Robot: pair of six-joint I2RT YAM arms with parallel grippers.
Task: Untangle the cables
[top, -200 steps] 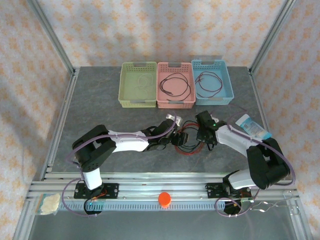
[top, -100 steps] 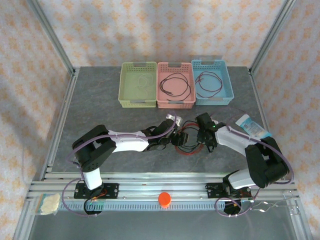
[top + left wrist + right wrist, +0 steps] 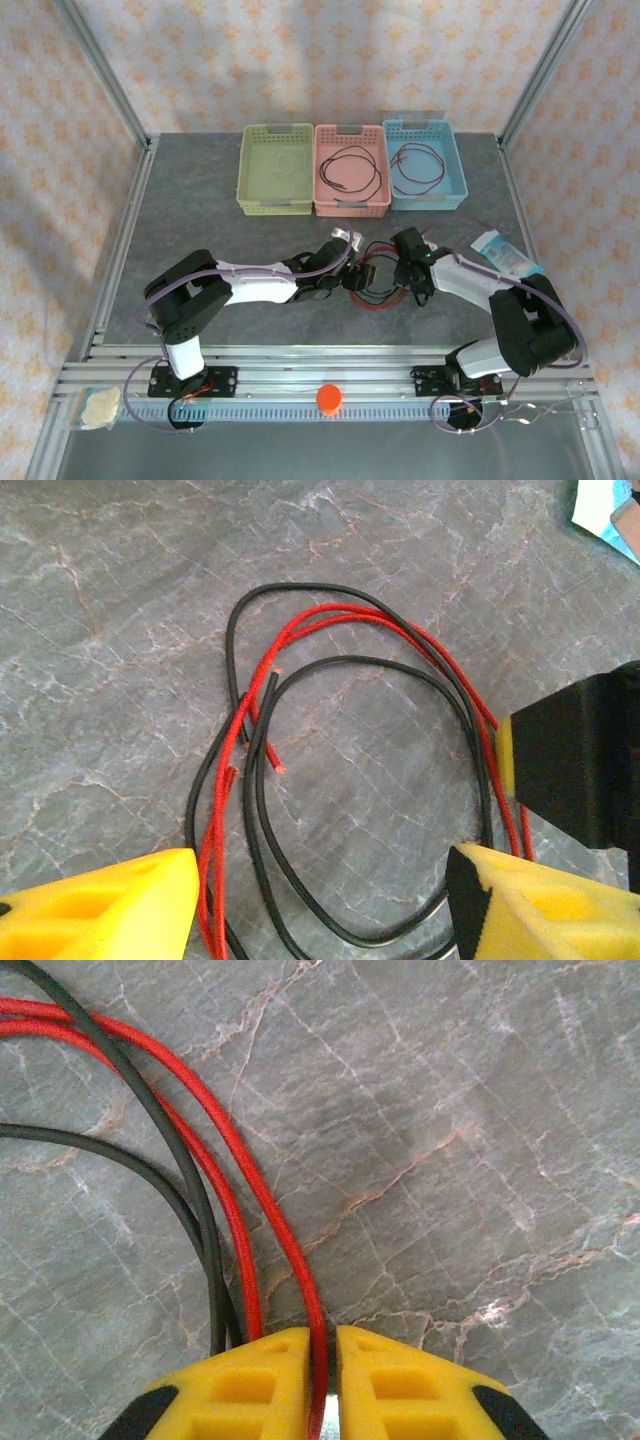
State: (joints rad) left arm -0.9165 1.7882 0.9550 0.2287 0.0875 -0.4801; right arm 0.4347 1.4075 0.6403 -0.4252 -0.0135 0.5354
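The cables [image 3: 380, 292], thin red and black wires, lie tangled on the grey table between my two grippers. In the left wrist view a red wire [image 3: 245, 720] and a black wire [image 3: 400, 675] loop across each other. My left gripper [image 3: 320, 900] stands open over the near part of those loops, one yellow finger [image 3: 100, 905] on each side, gripping nothing. My right gripper [image 3: 322, 1360] is shut on one red wire [image 3: 250, 1175]. A second red strand and a black wire [image 3: 165, 1140] run just left of its pads. From above, the left gripper [image 3: 358, 278] and right gripper [image 3: 412, 285] sit close together.
Three baskets stand at the back: green [image 3: 277, 205], pink [image 3: 351, 205] and blue [image 3: 425, 200], each holding a coiled wire. A blue-white packet [image 3: 505, 255] lies behind the right arm. An orange knob [image 3: 329, 398] sits on the front rail.
The right gripper has come down slightly at the tangle. The left arm has stayed still with its jaws just as wide.
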